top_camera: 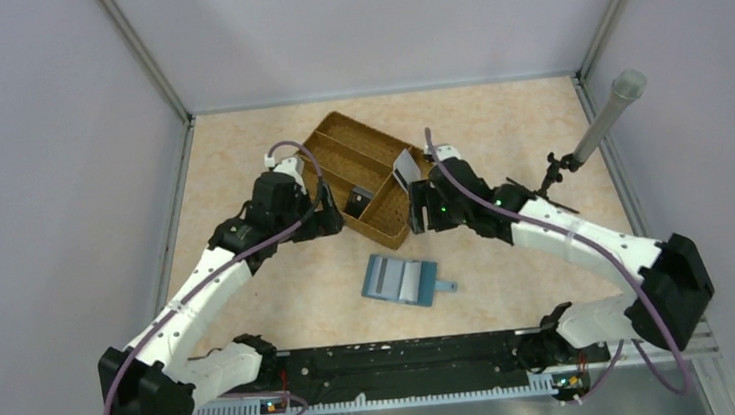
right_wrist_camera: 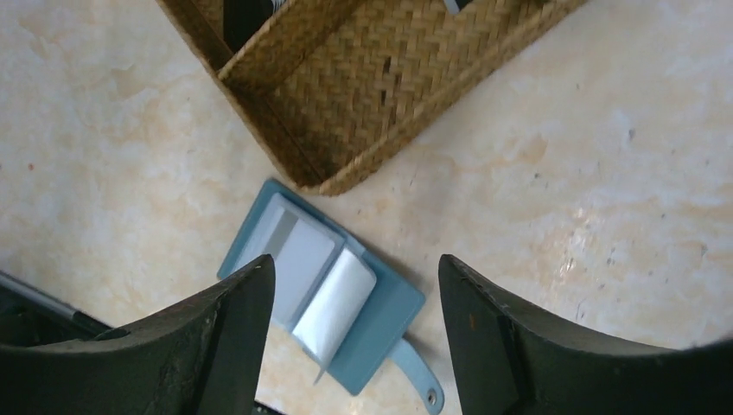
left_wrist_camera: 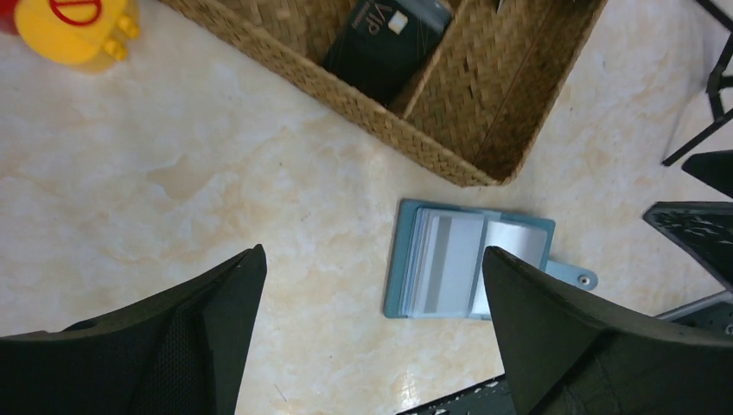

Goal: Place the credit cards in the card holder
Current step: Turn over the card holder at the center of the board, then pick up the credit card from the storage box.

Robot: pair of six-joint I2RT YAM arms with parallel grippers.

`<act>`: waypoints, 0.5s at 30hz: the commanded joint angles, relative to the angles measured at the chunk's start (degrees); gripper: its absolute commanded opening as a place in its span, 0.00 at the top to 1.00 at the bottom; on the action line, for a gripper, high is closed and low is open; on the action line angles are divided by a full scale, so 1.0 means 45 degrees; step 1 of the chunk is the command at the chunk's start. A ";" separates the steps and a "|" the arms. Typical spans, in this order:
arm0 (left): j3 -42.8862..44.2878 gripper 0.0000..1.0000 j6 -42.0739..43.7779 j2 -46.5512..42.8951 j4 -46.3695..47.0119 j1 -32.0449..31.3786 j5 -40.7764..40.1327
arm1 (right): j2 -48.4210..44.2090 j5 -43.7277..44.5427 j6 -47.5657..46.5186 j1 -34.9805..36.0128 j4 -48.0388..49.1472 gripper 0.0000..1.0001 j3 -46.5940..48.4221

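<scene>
Left claw [left_wrist_camera: 373, 255] and right claw [right_wrist_camera: 354, 262] both gape wide, empty, near the card holder [right_wrist_camera: 393, 307].

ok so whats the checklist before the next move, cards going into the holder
1. left hand open, nothing in it: ok
2. right hand open, nothing in it: ok
3. card holder lying open on the table, inner panels up: ok
4. all cards out of the woven tray: not ok, a dark card sits in one compartment
5. pale card on the holder fully seated in a slot: cannot tell
</scene>
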 commanded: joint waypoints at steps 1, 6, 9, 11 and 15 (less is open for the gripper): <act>0.0790 0.01 0.1623 0.0274 0.0138 0.1152 0.1492 | 0.2227 0.0588 -0.1435 -0.0382 0.0165 0.31 0.2325; 0.1069 0.01 0.2277 0.0481 0.0200 0.1507 0.0995 | 0.4754 0.1081 -0.1419 -0.0755 0.0381 0.30 0.4520; 0.1205 0.01 0.2621 0.0377 -0.0141 0.1554 0.0900 | 0.6231 0.2147 -0.1425 -0.0755 0.0414 0.35 0.5539; 0.1198 0.01 0.2906 0.0242 -0.0146 0.1546 0.1064 | 0.6970 0.2539 -0.1668 -0.0755 0.0443 0.40 0.5985; 0.1297 0.01 0.3447 0.0192 -0.0415 0.1565 0.0331 | 0.8193 0.2997 -0.2012 -0.0755 0.0338 0.47 0.6873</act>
